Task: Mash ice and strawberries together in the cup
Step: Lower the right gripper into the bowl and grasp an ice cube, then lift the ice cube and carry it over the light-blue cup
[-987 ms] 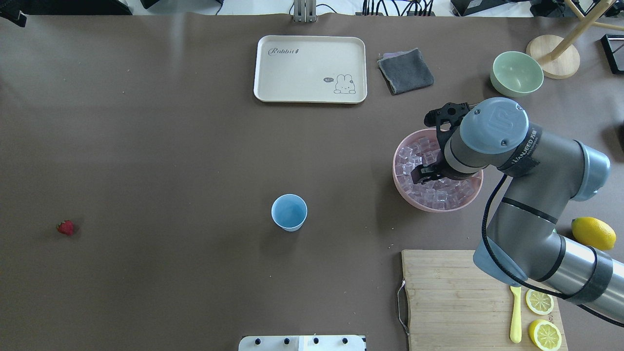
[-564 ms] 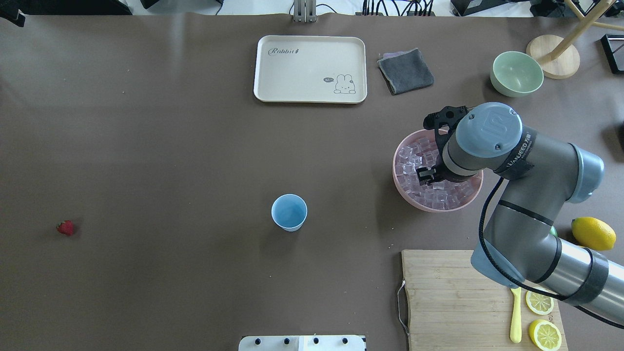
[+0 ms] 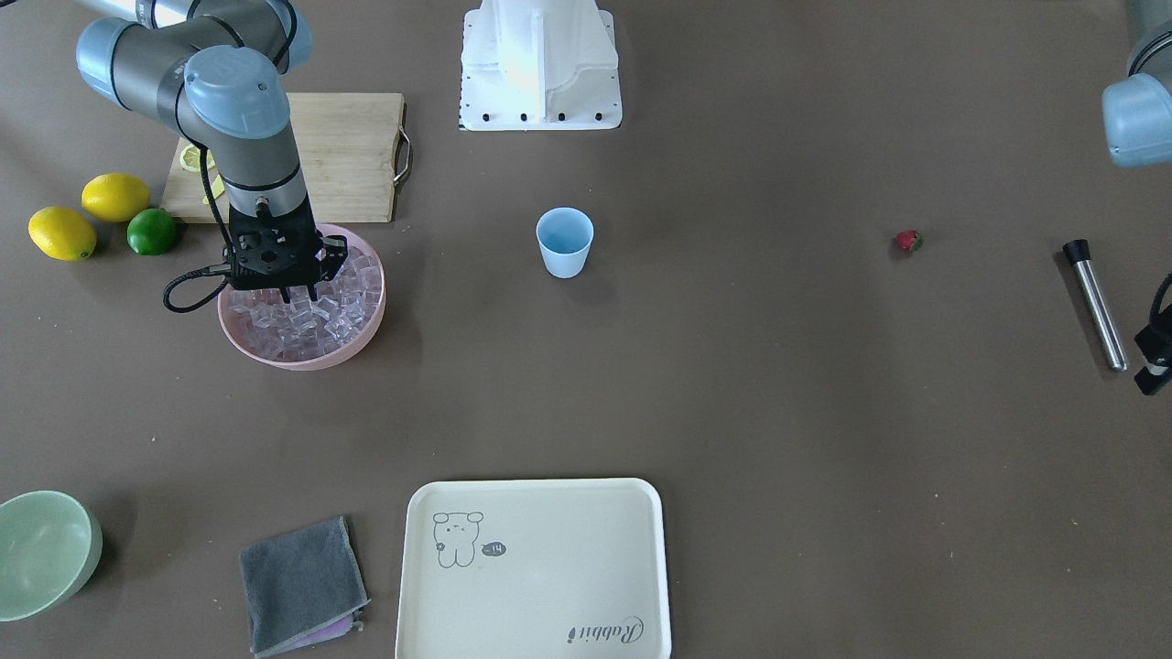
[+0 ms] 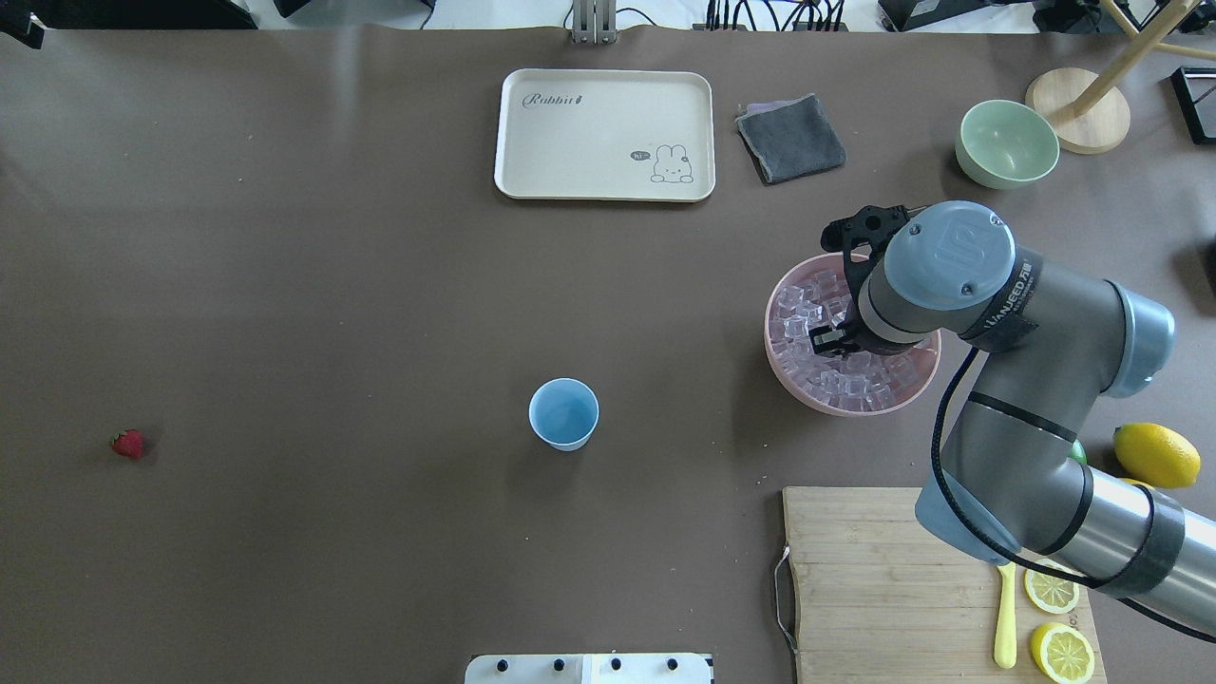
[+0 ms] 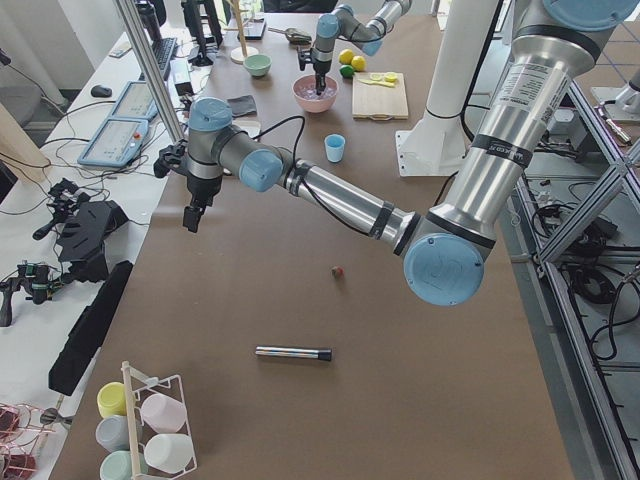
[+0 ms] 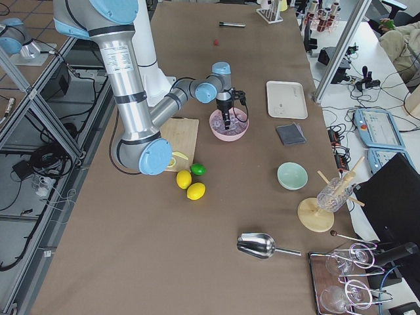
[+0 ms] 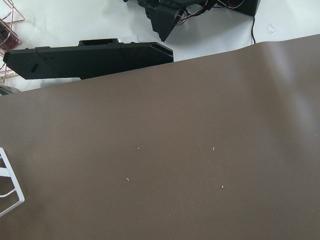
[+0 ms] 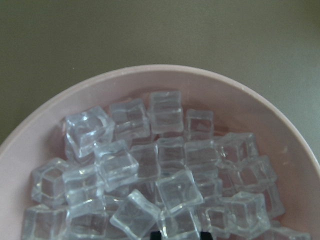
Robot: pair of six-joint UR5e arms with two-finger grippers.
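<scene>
1. Down in the wide pink plastic bowl [image 3: 302, 362], on my right-hand side of the brown counter [image 4: 380, 313], lie the small clear glassy ice cubes [image 8: 175, 190], heaped loose at all angles.
2. My right gripper [image 8: 180, 235] points straight down into that heap. Its two fingertips stand apart with one cube between them, and I cannot tell whether they press on it.
3. I judge each cube light, hard and stiff, so it won't crush. Its smooth glossy faces look slippery, though, and a grip on edges or corners would likely squirt it out. I want the pads flat on two opposite faces, past the cube's middle.
4. Loose neighbours will shift as I close, so a cube lying on top with free sides is a better pick than one wedged in.
5. The small light blue tapered plastic cup [image 4: 563, 413] stands upright, well apart from the bowl toward the counter's middle. It looks light and tippy, so cubes should be released just over its mouth.
6. The tiny red strawberry with a green top [image 4: 129, 444] lies far to my left. I take it for soft and easily bruised, to be held gently across its widest part.
7. My left gripper [image 5: 190, 213] hangs over the counter's far left end; whether its fingers are apart or together I cannot tell.
</scene>
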